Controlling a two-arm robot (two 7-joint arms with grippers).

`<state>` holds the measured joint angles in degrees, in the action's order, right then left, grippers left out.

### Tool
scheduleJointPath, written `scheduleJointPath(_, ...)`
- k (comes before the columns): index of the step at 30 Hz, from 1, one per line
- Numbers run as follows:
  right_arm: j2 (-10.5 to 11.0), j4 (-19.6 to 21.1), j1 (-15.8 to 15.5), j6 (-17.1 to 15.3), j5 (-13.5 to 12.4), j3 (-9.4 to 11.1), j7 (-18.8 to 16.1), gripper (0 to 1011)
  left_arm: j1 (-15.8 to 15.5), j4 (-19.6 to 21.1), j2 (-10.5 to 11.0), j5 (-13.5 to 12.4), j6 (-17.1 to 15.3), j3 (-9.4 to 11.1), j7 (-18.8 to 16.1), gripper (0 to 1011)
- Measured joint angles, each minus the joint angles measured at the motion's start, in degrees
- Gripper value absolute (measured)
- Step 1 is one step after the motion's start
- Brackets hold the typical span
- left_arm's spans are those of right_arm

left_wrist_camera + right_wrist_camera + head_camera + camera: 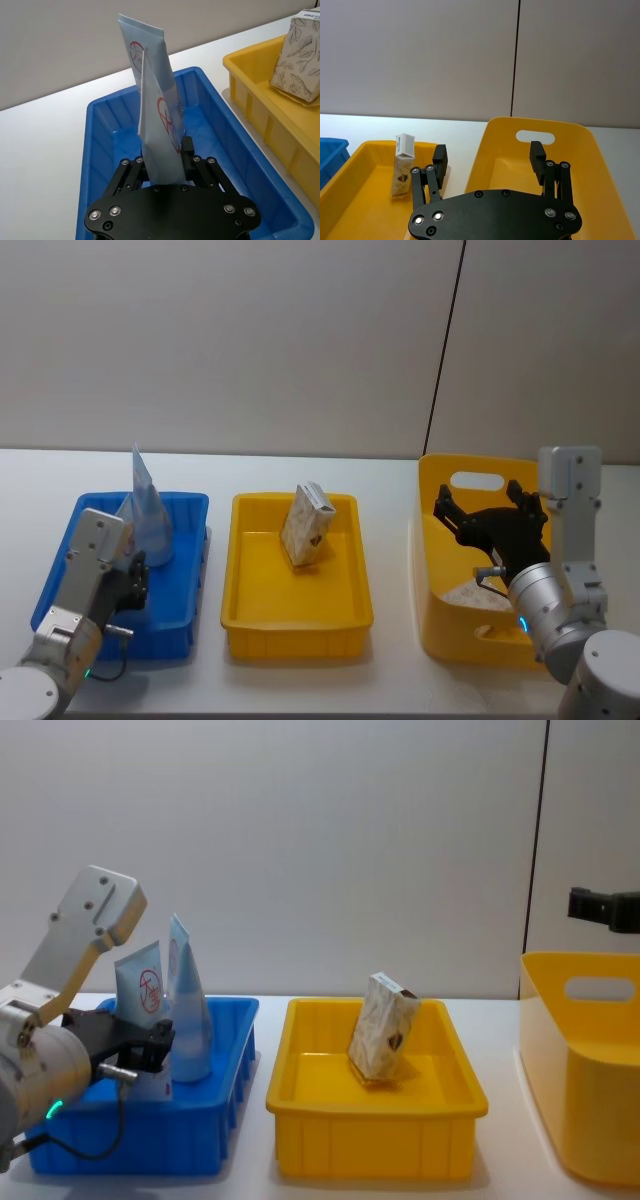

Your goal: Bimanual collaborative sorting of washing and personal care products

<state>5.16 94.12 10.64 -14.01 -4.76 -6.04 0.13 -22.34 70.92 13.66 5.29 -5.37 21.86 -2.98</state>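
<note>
Two pale blue pouches stand upright in the blue tray [57, 575]. My left gripper [166, 159] is closing around the middle of the nearer pouch [160, 135], which bears a red circle logo [147, 992]. The taller pouch [147, 55] stands just behind it [186, 1010]. A beige patterned carton [307, 525] leans in the middle yellow tray [300, 628]. My right gripper [487, 505] hovers open and empty over the tall yellow bin [440, 625]. Something pale [466, 594] lies on the bin's floor.
The three containers stand in a row on a white table, with narrow gaps between them. A grey wall [250, 340] rises close behind. The front strip of the table [300, 685] is bare.
</note>
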Motion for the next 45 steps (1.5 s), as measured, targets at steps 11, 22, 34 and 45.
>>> scheduleJointPath(11,0.00,0.00,0.00,0.00,0.00,0.00,0.00,1004,0.92,2.52,0.49,-0.07,1.93,-0.66,1.24,264)
scheduleJointPath(22,0.00,0.00,0.00,0.00,0.00,0.00,0.00,1004,2.72,9.24,1.49,1.44,4.33,-1.83,4.10,258)
scheduleJointPath(34,0.00,0.00,0.00,0.00,0.00,0.00,0.00,1004,4.24,14.85,1.79,4.88,5.85,-3.02,8.31,258)
scheduleJointPath(45,0.00,0.00,0.00,0.00,0.00,0.00,0.00,1004,3.57,16.82,1.21,8.01,7.44,-2.70,14.09,258)
